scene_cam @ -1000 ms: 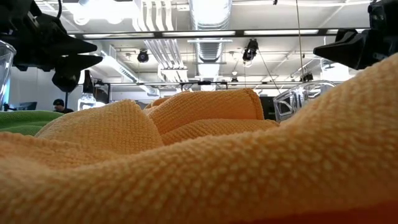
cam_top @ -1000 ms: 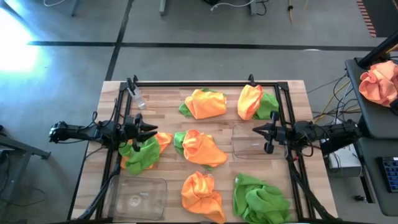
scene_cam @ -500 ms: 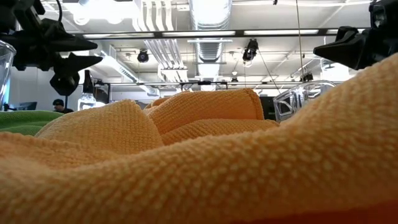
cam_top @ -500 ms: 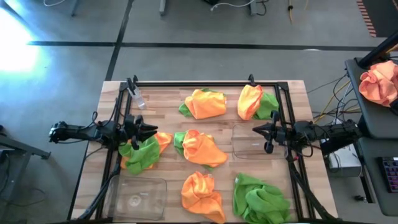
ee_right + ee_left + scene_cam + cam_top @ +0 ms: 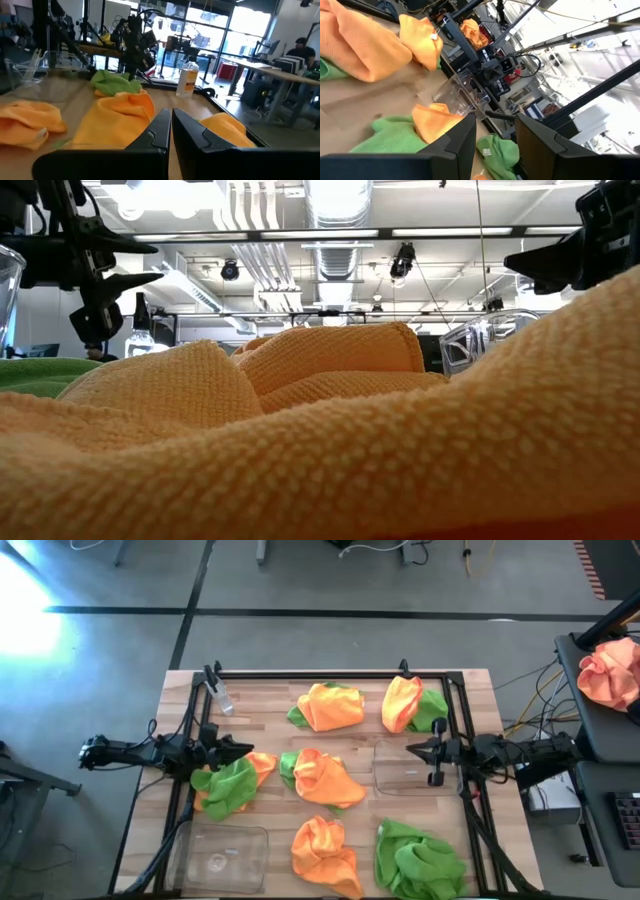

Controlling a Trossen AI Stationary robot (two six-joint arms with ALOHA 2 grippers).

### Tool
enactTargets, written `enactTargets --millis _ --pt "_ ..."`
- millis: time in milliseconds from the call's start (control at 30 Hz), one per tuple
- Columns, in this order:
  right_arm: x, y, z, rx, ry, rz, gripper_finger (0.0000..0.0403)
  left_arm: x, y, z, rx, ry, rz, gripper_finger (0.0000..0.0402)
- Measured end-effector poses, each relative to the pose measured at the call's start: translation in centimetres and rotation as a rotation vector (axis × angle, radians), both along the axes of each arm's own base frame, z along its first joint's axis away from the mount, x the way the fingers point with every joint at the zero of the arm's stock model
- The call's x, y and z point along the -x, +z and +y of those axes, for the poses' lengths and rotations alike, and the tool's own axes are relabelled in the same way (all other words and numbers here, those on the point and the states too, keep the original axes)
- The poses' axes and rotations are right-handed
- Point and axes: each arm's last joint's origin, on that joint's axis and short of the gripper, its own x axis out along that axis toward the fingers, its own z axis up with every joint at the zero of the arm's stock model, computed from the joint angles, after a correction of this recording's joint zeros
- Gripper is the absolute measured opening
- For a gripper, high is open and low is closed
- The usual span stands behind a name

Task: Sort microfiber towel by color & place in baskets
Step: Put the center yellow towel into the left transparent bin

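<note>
Left gripper (image 5: pixel 243 751) hovering near green towel (image 5: pixel 228 783), half-spread, empty; right gripper (image 5: pixel 410 749) clenched. Next: pinch green towel.

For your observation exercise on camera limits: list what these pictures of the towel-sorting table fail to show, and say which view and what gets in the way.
1. Low view: an orange towel against the lens hides the tabletop and nearly everything on it.
2. High view: the green towel is cut off by the bottom edge.
3. High view: what lies under the green-and-orange heap beside the left pincer is hidden by its folds.
4. Right wrist view: the right pincer, shut, blocks the table just ahead.
</note>
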Motion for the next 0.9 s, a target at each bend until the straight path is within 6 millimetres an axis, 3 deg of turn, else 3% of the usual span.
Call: enactTargets --millis 200,900 --pt "0.0 0.0 0.0 -0.201 0.011 -0.022 0.0013 0.0 0.04 0.0 0.008 -0.001 -0.006 0.0121" --pt "0.0 0.01 0.0 -0.217 0.013 -0.024 0.0013 -0.28 -0.36 0.26 -0.008 0.105 0.048 0.0121"
